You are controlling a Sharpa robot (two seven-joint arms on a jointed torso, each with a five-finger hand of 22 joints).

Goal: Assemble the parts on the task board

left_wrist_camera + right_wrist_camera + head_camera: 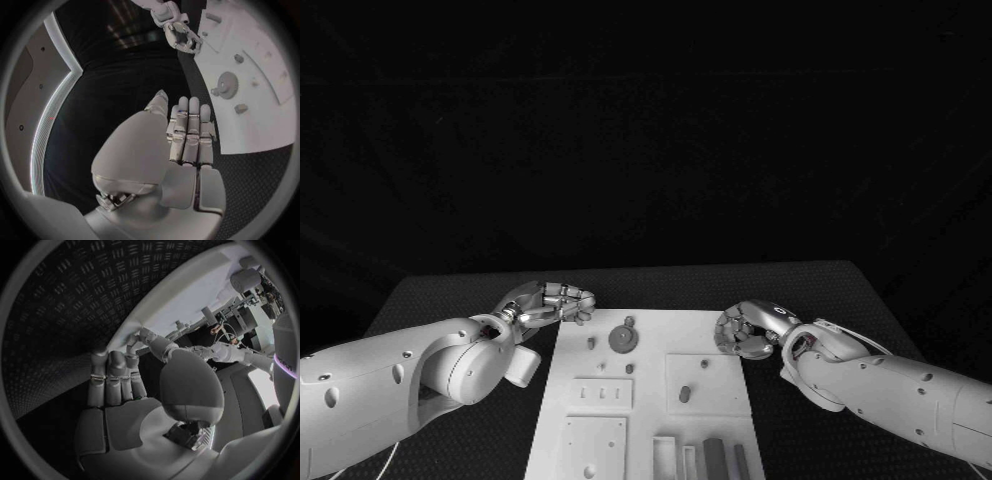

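The white task board (pixel 668 335) lies in the middle of the black table. On its far half a grey gear (pixel 623 339) lies flat beside a small peg (pixel 591 342), with an oval grey part (pixel 685 394) nearer me. My left hand (pixel 548 303) hovers at the board's far left corner, its fingers curled in and holding nothing. In the left wrist view its fingers (pixel 187 130) lie close together short of the board (pixel 262 115) and gear (pixel 225 82). My right hand (pixel 750 328) is curled at the board's right edge, and its fingertips (pixel 128 347) reach that edge (pixel 181 300).
Two grey bars (pixel 715 458) lie beside two empty white trays at the board's near end. A square plate with small slots (pixel 603 392) sits left of centre. Bare textured table (pixel 459 300) lies on both sides of the board.
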